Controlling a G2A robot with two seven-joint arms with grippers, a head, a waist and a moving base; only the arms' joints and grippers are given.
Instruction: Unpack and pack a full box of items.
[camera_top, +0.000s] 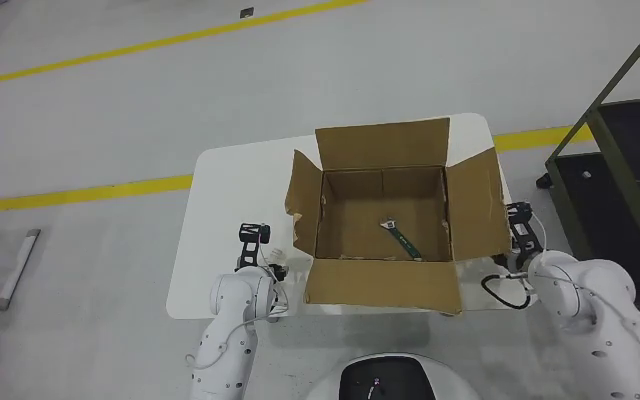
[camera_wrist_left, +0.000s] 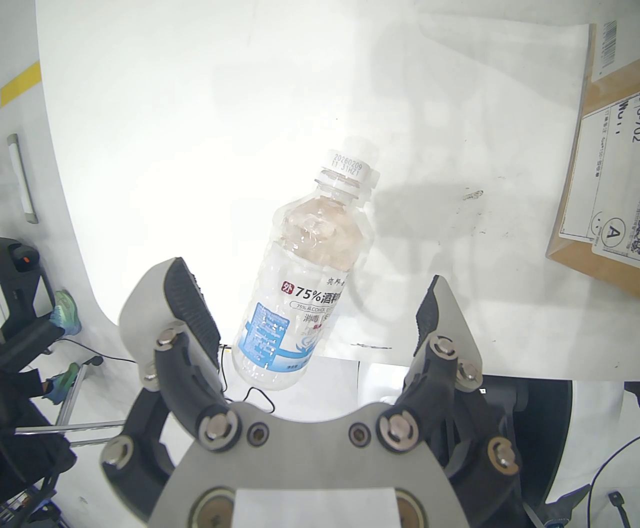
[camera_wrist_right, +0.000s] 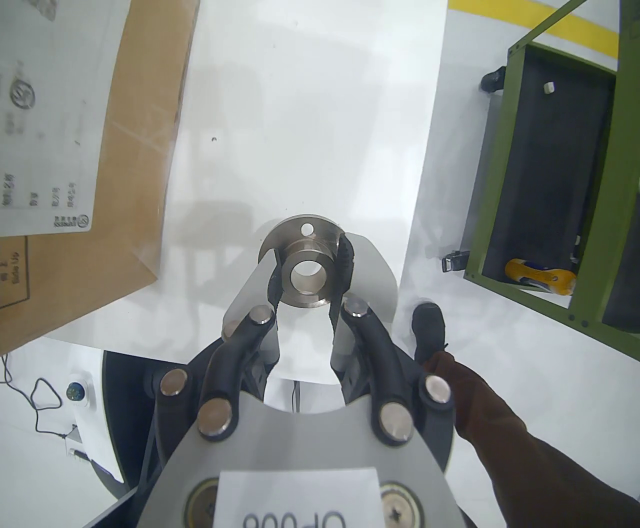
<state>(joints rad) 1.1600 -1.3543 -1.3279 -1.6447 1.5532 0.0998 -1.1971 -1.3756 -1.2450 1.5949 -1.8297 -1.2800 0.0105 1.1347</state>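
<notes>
The box (camera_top: 385, 285) stands open in the middle of the tabletop (camera_top: 230, 190), and the only thing in it is a wrench (camera_top: 400, 238) on its floor. To the left of the box, the left gripper (camera_wrist_left: 307, 282) is spread wide over a bottle (camera_wrist_left: 295, 320) that lies between its fingers, unclamped, near the tabletop's edge. To the right of the box, the right gripper (camera_wrist_right: 310, 256) is clamped on a metal flange (camera_wrist_right: 305, 277), held above the tabletop just beside the box wall.

With the box nearly bare and two items outside it, the unpacking looks close to done, though the frames alone cannot rule out early repacking. If it is unpacking, the wrench is left to lift out and little work is still ahead.

The tabletop is white, smooth and rounded at the corners. Around it is grey floor with yellow lines (camera_top: 180, 38), and a green cart (camera_top: 600, 150) stands to the right of the box, well apart.
</notes>
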